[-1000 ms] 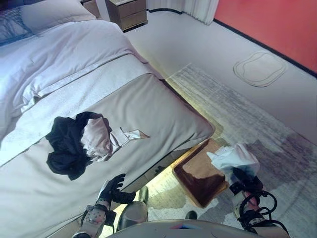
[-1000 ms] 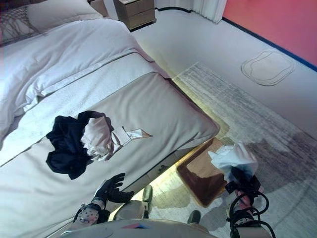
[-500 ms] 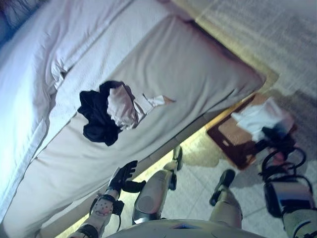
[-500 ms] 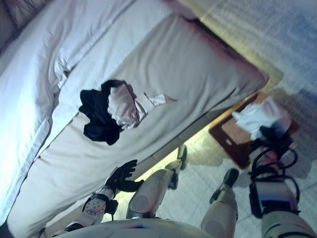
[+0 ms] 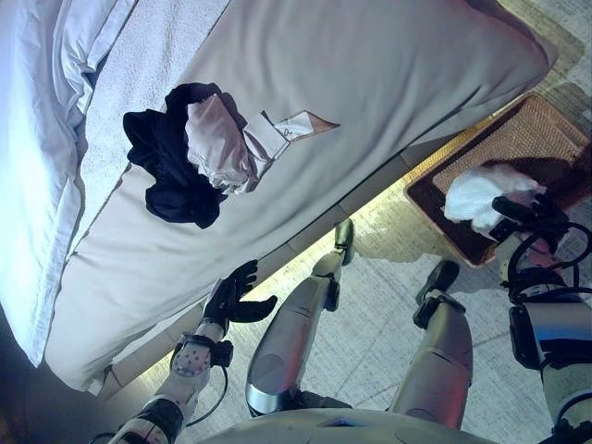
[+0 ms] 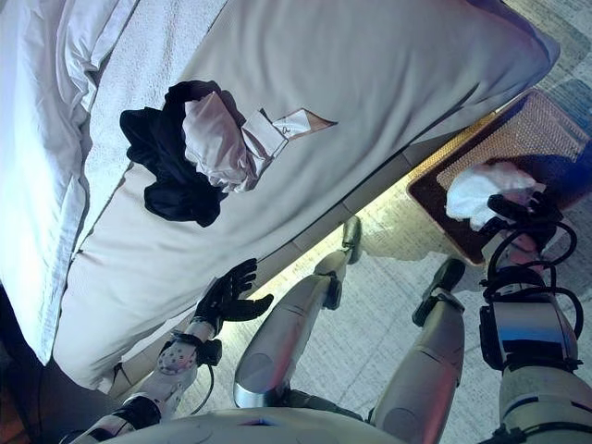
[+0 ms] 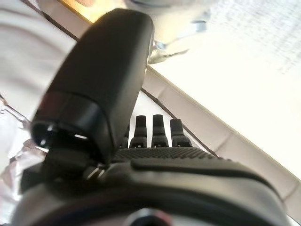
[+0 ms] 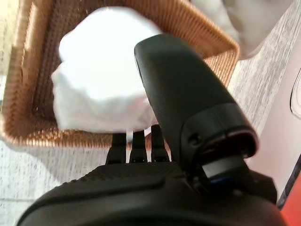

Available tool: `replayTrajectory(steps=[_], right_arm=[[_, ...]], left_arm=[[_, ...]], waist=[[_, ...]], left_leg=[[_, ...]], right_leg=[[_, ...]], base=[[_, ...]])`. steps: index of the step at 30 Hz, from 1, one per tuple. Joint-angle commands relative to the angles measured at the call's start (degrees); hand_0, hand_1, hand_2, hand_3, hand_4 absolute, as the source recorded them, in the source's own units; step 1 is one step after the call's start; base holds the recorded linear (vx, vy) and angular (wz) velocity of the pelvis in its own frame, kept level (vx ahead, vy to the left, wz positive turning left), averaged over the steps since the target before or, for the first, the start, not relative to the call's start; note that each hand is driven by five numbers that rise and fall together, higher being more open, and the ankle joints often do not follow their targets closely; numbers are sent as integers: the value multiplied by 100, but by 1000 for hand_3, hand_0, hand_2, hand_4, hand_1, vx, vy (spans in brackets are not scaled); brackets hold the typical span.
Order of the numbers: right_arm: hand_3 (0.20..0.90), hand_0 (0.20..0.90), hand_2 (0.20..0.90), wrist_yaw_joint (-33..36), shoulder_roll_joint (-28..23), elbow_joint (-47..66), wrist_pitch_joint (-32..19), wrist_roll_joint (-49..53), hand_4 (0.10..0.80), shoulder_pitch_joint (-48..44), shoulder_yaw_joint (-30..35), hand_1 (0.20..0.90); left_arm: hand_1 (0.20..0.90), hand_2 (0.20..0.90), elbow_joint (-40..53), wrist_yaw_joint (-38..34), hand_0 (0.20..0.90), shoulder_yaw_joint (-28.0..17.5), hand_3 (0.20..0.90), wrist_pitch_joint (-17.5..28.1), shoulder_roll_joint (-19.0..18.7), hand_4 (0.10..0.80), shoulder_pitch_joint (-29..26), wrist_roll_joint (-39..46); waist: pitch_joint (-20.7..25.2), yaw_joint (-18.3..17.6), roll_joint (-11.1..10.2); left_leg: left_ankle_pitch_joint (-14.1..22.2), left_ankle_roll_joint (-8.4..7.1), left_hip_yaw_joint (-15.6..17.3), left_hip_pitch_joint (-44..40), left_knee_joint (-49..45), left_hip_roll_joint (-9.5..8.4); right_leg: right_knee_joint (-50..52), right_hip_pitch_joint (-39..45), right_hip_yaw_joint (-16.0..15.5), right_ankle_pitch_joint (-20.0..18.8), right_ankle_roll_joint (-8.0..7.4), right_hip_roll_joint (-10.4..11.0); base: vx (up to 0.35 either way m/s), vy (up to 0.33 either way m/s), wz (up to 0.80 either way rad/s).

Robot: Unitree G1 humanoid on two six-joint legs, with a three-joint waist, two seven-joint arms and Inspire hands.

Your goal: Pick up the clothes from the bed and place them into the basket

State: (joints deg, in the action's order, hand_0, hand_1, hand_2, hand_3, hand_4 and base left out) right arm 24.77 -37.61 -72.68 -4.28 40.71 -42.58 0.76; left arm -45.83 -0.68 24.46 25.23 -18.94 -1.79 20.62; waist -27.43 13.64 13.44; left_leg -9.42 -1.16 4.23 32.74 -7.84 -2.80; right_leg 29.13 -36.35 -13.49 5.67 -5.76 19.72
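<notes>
A black garment (image 5: 166, 171) and a pale grey garment (image 5: 222, 143) lie bunched together on the beige bed cover (image 5: 388, 74). A brown wicker basket (image 5: 546, 125) stands on the floor beside the bed's corner. My right hand (image 5: 523, 217) is opening on a white cloth (image 5: 481, 194) and letting it go into the basket; in the right wrist view the thumb (image 8: 183, 99) lies over the cloth (image 8: 99, 89), above the basket's rim (image 8: 207, 33). My left hand (image 5: 236, 294) is open with fingers spread, empty, at the bed's side edge below the garments.
A white duvet (image 5: 37, 139) covers the bed's far left side. A pale patterned rug (image 5: 379, 314) lies on the floor under and around the basket. The bed's base (image 7: 202, 122) runs close past my left hand.
The camera has tipped down and turned, so the whole picture has shifted. My right hand has come down and is opening, letting the white cloth go into the basket. My left hand stays open by the bed's edge.
</notes>
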Motion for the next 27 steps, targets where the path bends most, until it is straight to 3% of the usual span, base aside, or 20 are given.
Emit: replayTrajectory(steps=[1, 8, 16, 17, 18, 20, 21, 25, 26, 27], right_arm=[[900, 900, 900, -111, -611, 247, -313, -121, 800, 11, -86, 900], [900, 900, 900, -717, -539, 83, -421, -149, 800, 166, -84, 900], [900, 900, 900, -1081, 395, 332, -533, -174, 800, 1178, -186, 900], [900, 900, 900, -1168, 547, 376, -533, -154, 800, 1375, -224, 900], [900, 900, 900, -1165, 755, 479, -606, -13, 800, 1665, -237, 900], [900, 900, 900, -1258, 942, 575, -691, 101, 800, 1919, -246, 900], [900, 900, 900, -1280, 973, 586, -726, 123, 800, 1952, -257, 900], [900, 900, 900, -1592, 1418, 838, -860, -32, 800, 2569, -333, 900], [900, 900, 900, -1589, 1429, 854, -859, -38, 800, 2596, -330, 900], [900, 900, 900, -1707, 1564, 838, -835, -185, 800, 2774, -259, 900]], left_arm=[[900, 900, 5, -15, 900, -211, 900, 207, -329, 800, 202, 214], [900, 900, -51, 12, 900, -217, 900, 228, -334, 800, 250, 243], [900, 900, -251, -154, 900, -480, 900, 165, -429, 800, 345, -403], [900, 900, -314, -128, 900, -515, 900, 107, -443, 800, 334, -521], [900, 900, -387, -101, 900, -453, 900, 95, -471, 800, 271, -812], [900, 900, -480, -107, 900, -348, 900, -20, -460, 800, 143, -1021], [900, 900, -493, -110, 900, -337, 900, -51, -459, 800, 127, -1048], [900, 900, -848, -306, 900, -412, 900, -42, -284, 800, 286, -1529], [900, 900, -845, -313, 900, -406, 900, -41, -291, 800, 303, -1537], [900, 900, -926, -373, 900, -489, 900, -129, -273, 800, 324, -1605]], waist=[[-188, 7, 141], [-67, 57, 82], [379, 305, -261], [477, 298, -319], [576, 184, -363], [658, -16, -425], [658, -44, -441], [987, 21, -786], [986, 21, -791], [1194, 66, -914]], left_leg=[[308, -200, -250, 186, -594, 192], [241, -302, -317, -165, -337, 233], [84, -494, -460, -825, 147, 566], [38, -558, -258, -942, 203, 695], [-90, -680, 370, -1037, 114, 1036], [-85, -722, 1142, -1272, 28, 1377], [-69, -714, 1207, -1322, 32, 1391], [298, -515, 1107, -1727, 99, 1098], [307, -509, 1109, -1754, 104, 1090], [422, -406, 1110, -1954, 148, 950]], right_leg=[[-203, 385, -468, -16, 167, -239], [-359, 734, -584, 10, 186, -326], [-540, 1684, -1017, 212, 272, -425], [-647, 1917, -1202, 200, 280, -401], [-776, 2275, -1656, 191, 321, -291], [-871, 2609, -2112, 157, 345, -138], [-877, 2659, -2154, 154, 337, -117], [-1156, 3316, -2063, 93, 182, -114], [-1183, 3352, -2069, 76, 170, -114], [-1314, 3640, -2004, -28, 104, -116]], base=[[18, -18, 4], [25, -13, 6], [134, -88, 24], [167, -70, 38], [163, -77, 68], [73, 6, 133], [152, 139, 154], [248, 178, 66], [306, 188, 9], [322, 171, 15]])
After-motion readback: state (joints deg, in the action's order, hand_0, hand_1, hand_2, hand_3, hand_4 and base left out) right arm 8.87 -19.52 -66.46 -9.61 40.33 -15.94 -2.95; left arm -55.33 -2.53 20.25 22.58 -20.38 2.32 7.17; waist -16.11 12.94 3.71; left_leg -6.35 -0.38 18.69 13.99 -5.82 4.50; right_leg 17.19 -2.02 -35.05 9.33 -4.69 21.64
